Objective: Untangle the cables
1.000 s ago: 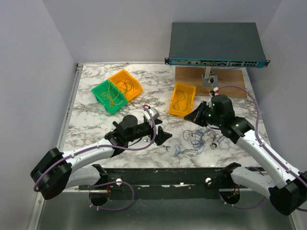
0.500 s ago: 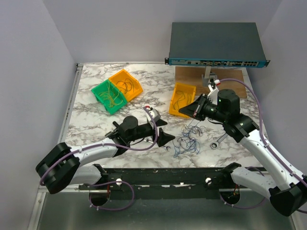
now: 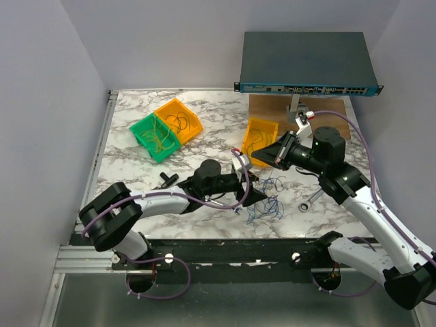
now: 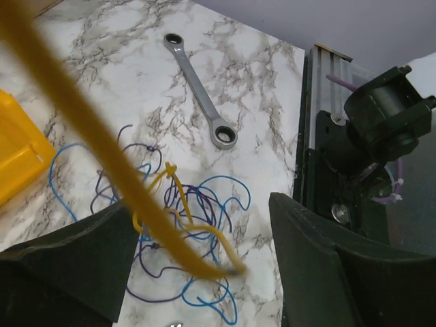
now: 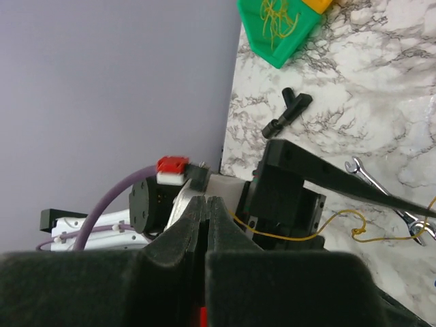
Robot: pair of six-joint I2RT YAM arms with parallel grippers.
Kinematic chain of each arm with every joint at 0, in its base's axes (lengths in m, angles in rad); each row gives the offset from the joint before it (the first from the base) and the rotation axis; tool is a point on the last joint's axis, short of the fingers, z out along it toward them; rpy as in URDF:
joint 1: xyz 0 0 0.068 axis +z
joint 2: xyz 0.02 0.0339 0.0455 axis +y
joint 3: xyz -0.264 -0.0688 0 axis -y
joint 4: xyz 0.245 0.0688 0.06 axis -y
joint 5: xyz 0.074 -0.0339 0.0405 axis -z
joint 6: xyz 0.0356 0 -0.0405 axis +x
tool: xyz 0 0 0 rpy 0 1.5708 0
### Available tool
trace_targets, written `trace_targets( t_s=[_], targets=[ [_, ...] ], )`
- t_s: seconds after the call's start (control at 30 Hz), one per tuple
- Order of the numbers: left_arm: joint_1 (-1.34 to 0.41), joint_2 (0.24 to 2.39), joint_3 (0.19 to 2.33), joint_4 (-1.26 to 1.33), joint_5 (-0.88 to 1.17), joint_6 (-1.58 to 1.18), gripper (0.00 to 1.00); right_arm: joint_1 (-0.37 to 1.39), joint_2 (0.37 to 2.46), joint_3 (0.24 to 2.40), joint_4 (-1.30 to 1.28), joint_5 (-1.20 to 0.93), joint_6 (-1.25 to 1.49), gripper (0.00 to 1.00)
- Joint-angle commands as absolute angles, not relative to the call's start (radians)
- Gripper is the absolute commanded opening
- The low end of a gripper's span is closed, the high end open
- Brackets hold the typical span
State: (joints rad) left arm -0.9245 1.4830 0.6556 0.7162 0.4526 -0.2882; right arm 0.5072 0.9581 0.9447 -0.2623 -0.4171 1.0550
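Observation:
The cables [image 3: 268, 203] are a small tangle of thin blue, purple and yellow wires on the marble table, near the front edge. In the left wrist view the tangle [image 4: 191, 211] lies below and between my open fingers. My left gripper [image 3: 255, 195] [image 4: 201, 211] is open and empty just left of the tangle. My right gripper [image 3: 268, 155] [image 5: 206, 201] is shut on a yellow cable [image 5: 300, 236] above the tangle. That strand runs down to the tangle and crosses the left wrist view as a blurred yellow wire [image 4: 82, 129].
A silver wrench [image 3: 310, 199] [image 4: 201, 102] lies right of the tangle. A small spanner [image 5: 368, 178] and a black T-shaped tool [image 3: 165, 178] lie near the left arm. Green [image 3: 167, 151], orange [image 3: 196, 128] and yellow [image 3: 244, 150] bins hold wires. A network switch [image 3: 306, 65] stands at the back.
My left gripper has reached right, up to the tangle. My right gripper has risen and shifted back-left with the yellow cable, and the tangle has drawn together toward the left.

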Motion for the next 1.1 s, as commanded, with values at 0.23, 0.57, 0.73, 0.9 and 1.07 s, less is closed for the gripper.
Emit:
trace_targets(
  t_s=[0.23, 0.57, 0.73, 0.9, 1.07],
  targets=[
    [-0.899, 1.383, 0.612, 0.757, 0.351, -0.294, 0.00, 0.514, 0.888, 1.039, -0.487, -0.121, 0.815, 0.65],
    [-0.845, 1.331, 0.577, 0.800, 0.517, -0.359, 0.00, 0.513, 0.734, 0.655, -0.395, 0.143, 0.660, 0.75],
    [-0.844, 1.336, 0.583, 0.804, 0.552, -0.374, 0.00, 0.513, 0.732, 0.447, -0.113, -0.109, 0.567, 0.81],
    [-0.843, 1.341, 0.588, 0.806, 0.556, -0.378, 0.00, 0.513, 0.838, 0.329, 0.167, -0.345, 0.535, 0.87],
    [-0.842, 1.342, 0.587, 0.812, 0.562, -0.377, 0.00, 0.519, 0.961, 0.324, 0.286, -0.445, 0.520, 0.80]
  ],
)
